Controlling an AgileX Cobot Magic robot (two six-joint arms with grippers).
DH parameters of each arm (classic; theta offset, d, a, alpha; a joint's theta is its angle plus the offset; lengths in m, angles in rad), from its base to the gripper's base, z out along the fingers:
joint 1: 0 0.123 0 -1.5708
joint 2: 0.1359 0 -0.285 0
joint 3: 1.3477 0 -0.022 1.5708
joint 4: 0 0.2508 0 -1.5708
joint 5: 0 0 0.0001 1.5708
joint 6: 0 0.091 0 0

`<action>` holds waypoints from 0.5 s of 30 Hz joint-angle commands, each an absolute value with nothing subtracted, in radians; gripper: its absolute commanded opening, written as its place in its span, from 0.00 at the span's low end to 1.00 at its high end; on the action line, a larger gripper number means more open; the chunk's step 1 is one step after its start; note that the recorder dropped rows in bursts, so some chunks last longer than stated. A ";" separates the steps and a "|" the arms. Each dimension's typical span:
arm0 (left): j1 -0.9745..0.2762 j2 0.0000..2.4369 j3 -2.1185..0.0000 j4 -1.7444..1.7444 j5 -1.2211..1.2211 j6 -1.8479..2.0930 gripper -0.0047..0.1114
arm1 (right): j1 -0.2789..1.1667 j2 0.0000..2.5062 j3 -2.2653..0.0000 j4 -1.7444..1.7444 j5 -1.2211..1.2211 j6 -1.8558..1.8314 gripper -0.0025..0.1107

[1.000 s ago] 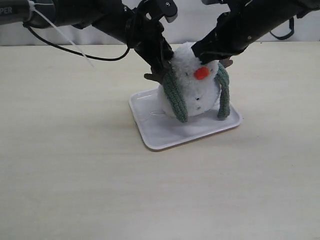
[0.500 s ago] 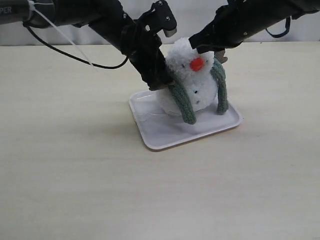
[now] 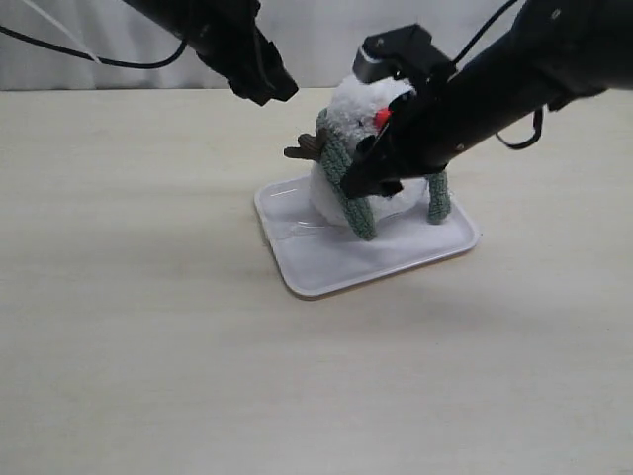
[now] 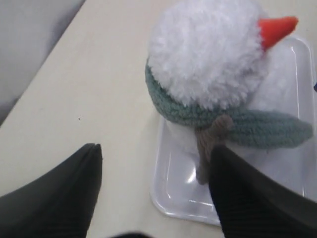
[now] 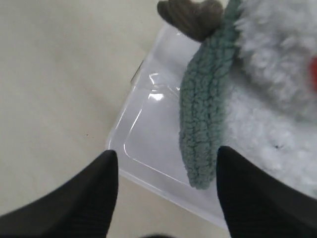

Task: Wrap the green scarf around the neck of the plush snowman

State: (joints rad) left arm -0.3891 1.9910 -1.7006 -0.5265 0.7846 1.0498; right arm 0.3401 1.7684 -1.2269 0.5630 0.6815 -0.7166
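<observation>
Both jaws have opened, freeing the green scarf [image 3: 436, 201]

Left arm [image 3: 213, 30]: comes in from the upper left, held high.
Left gripper [image 4: 156, 151]: jaws spread wide, empty.
Right arm [image 3: 514, 74]: slants down leftward across the middle.
Right gripper [image 5: 167, 153]: jaws spread wide, clamping nothing.

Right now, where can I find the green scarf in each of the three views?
Exterior view: scarf around the snowman, both ends hanging in front.
Left wrist view: scarf as a band under the snowman's head.
Right wrist view: one scarf end hanging over the tray.
Shared landmark: brown twig arm beside the scarf.
</observation>
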 commanded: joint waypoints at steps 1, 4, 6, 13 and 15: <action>-0.373 2.033 -1.701 -0.532 0.790 1.044 0.55 | 0.404 1.768 -1.118 0.464 0.472 -0.649 0.52; -0.373 2.068 -1.701 -0.535 0.778 1.044 0.55 | 0.446 1.768 -1.057 0.365 0.303 -0.573 0.52; -0.373 2.084 -1.701 -0.539 0.770 1.046 0.55 | 0.469 1.768 -1.035 0.347 0.219 -0.571 0.52; -0.373 2.107 -1.701 -0.541 0.765 1.053 0.55 | 0.476 1.832 -1.030 0.347 0.131 -0.571 0.52; -0.373 2.107 -1.701 -0.546 0.763 1.063 0.55 | 0.476 1.848 -1.030 0.341 0.110 -0.571 0.52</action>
